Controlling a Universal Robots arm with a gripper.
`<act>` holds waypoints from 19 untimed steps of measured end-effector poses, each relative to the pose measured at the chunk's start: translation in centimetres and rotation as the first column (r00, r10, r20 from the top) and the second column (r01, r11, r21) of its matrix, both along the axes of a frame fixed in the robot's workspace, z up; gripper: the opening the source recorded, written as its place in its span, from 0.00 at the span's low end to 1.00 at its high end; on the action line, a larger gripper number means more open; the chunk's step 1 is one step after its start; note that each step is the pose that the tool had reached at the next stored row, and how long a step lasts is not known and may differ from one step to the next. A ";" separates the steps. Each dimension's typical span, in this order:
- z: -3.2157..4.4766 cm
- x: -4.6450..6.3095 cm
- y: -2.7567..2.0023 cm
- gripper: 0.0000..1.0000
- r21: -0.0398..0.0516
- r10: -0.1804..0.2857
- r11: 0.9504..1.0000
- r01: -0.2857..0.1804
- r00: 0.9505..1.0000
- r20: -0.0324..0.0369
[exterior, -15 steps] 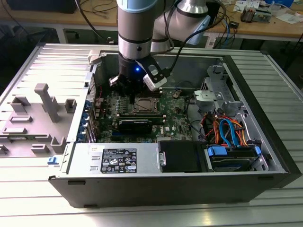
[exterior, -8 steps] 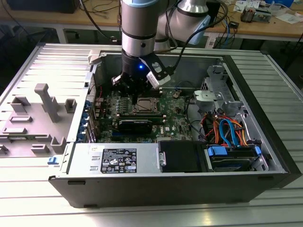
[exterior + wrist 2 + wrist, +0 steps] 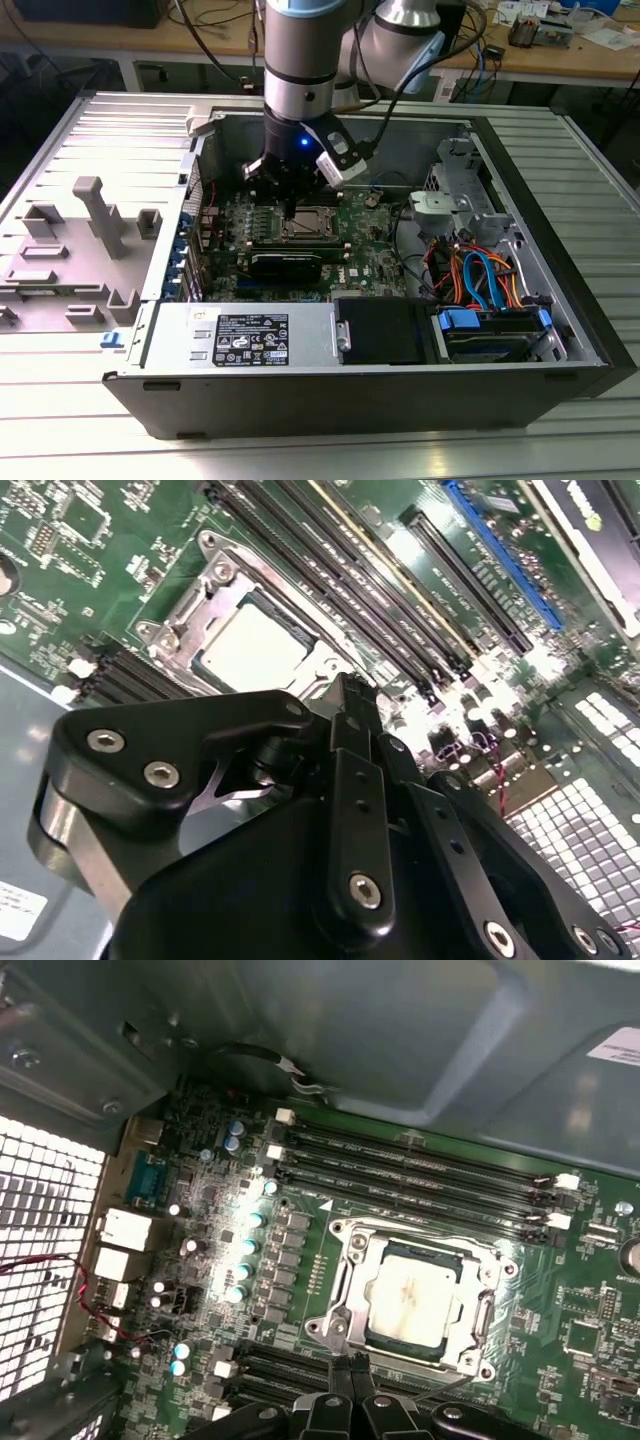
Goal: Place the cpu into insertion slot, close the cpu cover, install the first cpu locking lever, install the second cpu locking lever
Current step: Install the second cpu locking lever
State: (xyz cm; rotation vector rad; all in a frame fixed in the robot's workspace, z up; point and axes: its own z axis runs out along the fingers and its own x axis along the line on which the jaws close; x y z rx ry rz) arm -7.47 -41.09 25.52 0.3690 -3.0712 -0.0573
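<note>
— Where's my exterior view?
— High, off the arm, angled down into the open computer case (image 3: 560, 330).
— And both wrist views?
— Close above the motherboard (image 3: 200, 1260), facing down from opposite sides; both share the cpu (image 3: 410, 1298) (image 3: 252, 648).

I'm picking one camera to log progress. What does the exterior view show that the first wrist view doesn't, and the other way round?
Exterior view alone: the whole computer case, the power supply, blue drive bays and the arm above the board. First wrist view alone: the cpu seated in the insertion slot, with the cpu cover closed around it. Both: the green motherboard and the gripper.
</note>
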 end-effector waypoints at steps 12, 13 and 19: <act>0.07 1.0 -0.02 0.11 0.000 -0.022 1.000 0.022 1.000 -0.011; 0.07 1.0 -0.22 0.11 0.000 -0.025 1.000 0.025 1.000 -0.012; 0.07 1.0 -0.60 0.11 -0.004 -0.078 0.997 0.078 0.997 -0.014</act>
